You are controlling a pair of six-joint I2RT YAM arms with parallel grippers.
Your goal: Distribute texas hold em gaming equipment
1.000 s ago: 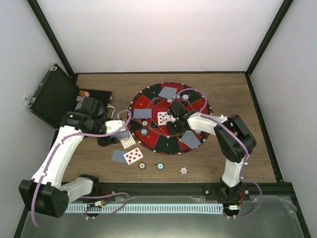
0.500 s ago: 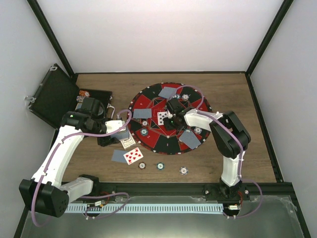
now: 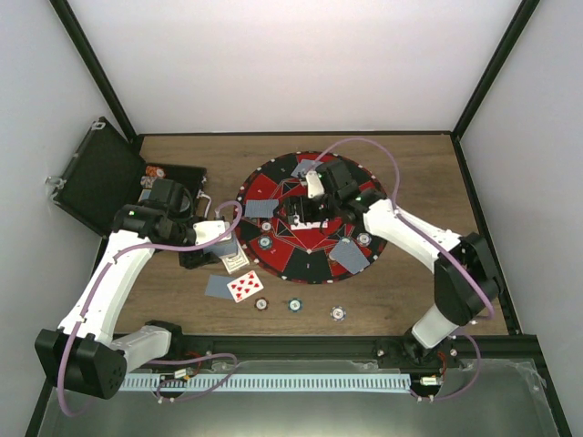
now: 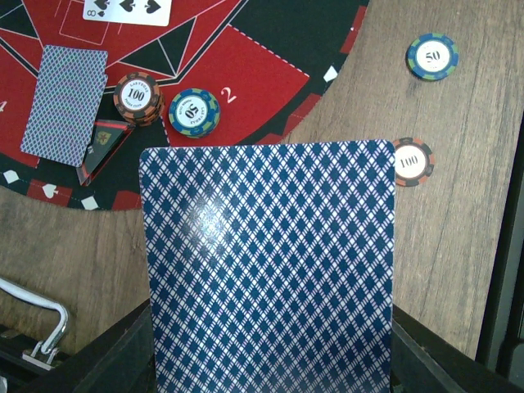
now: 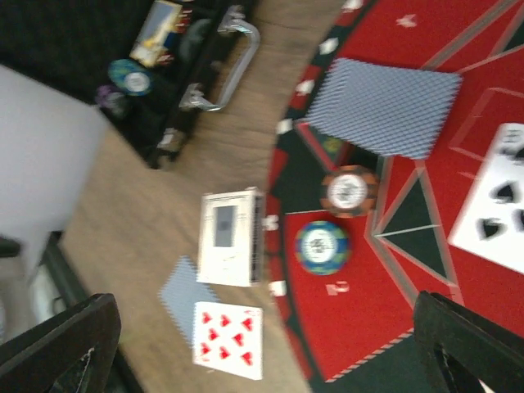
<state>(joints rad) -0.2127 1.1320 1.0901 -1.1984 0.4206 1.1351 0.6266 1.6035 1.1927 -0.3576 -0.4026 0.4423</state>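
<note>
Left pincer (image 4: 270, 364) clamps a deck of blue-backed cards (image 4: 266, 246); right pincer (image 5: 262, 340) stands apart near one orange chip (image 5: 348, 190) and one blue chip (image 5: 322, 246).

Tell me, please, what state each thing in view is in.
left gripper, shut on the held deck.
held deck, back showing.
right gripper, open, empty.
black case, lid open.
hearts card, face up on the wood.
grey-backed card beside it, face down.
spades card, face up on the mat.
</note>
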